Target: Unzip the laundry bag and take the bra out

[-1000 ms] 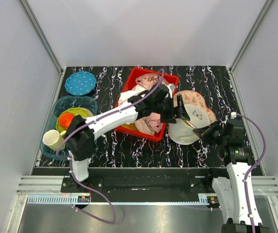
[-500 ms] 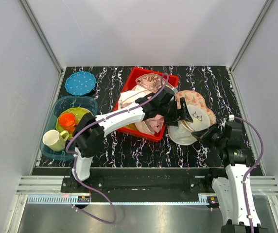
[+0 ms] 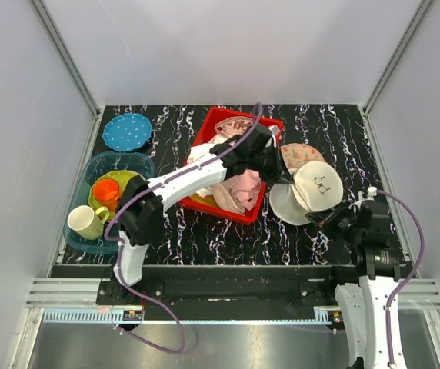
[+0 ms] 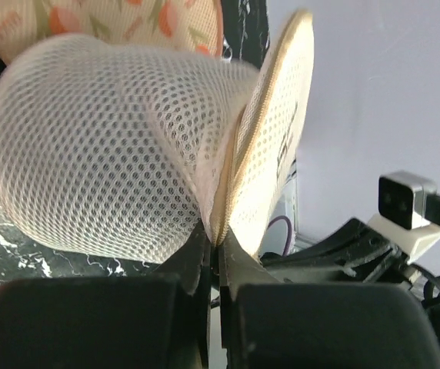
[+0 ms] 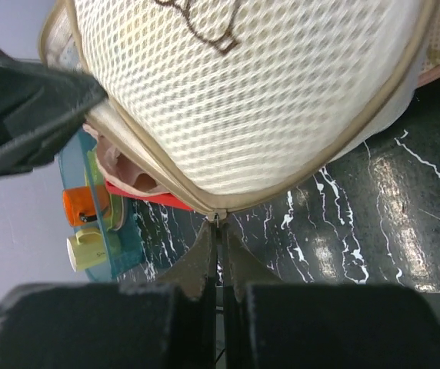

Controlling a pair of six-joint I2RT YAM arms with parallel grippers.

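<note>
Overhead, the laundry bag (image 3: pixel 312 192) is held up over the right part of the counter (image 3: pixel 205 238), just beside a red tray (image 3: pixel 272 124) and partly over a patterned pad (image 3: pixel 295 154). My left gripper (image 3: pixel 275 171) is at its tray side and my right gripper (image 3: pixel 331 219) at its near side. Left wrist camera: my gripper is pinched shut on the bag's zip rim, where the round flap (image 4: pixel 274 154) stands apart from the mesh body. Right wrist camera: my gripper is closed tight on the zip pull (image 5: pixel 217 217) at the bag's tan rim, the mesh bulging above it.
</note>
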